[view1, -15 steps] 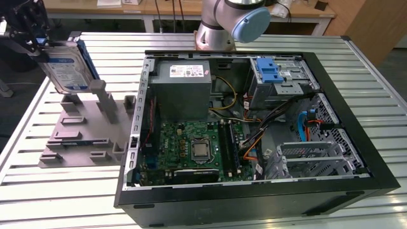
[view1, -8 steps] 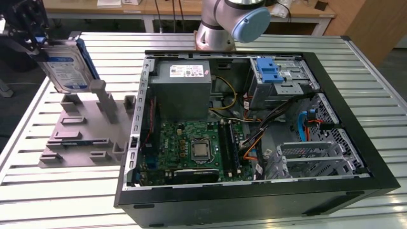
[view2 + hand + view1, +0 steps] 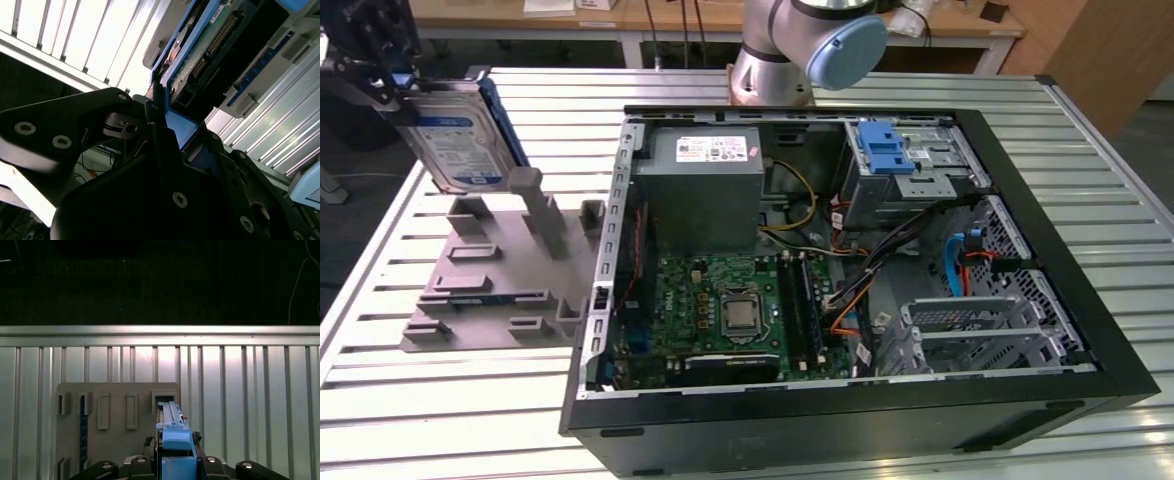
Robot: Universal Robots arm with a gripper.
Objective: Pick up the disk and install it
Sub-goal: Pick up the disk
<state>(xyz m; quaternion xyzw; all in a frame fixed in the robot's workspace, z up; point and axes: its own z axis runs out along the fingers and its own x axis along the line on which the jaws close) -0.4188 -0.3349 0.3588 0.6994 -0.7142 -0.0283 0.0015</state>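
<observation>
Exterior view: the disk (image 3: 458,145) is clamped by the pincer (image 3: 390,88) above the fixture (image 3: 494,285); slippage could be caused by the narrow hold.

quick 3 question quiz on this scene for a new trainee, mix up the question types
1. Multiple choice: what is the gripper shut on?
A) a loose cable
B) the disk
C) a memory stick
2. True or false: the disk is already mounted inside the computer case.
3. Fill in: in the exterior view, the disk is held over the grey fixture, on the view's ____ of the case.
Key: 1 B; 2 false; 3 left.
</observation>
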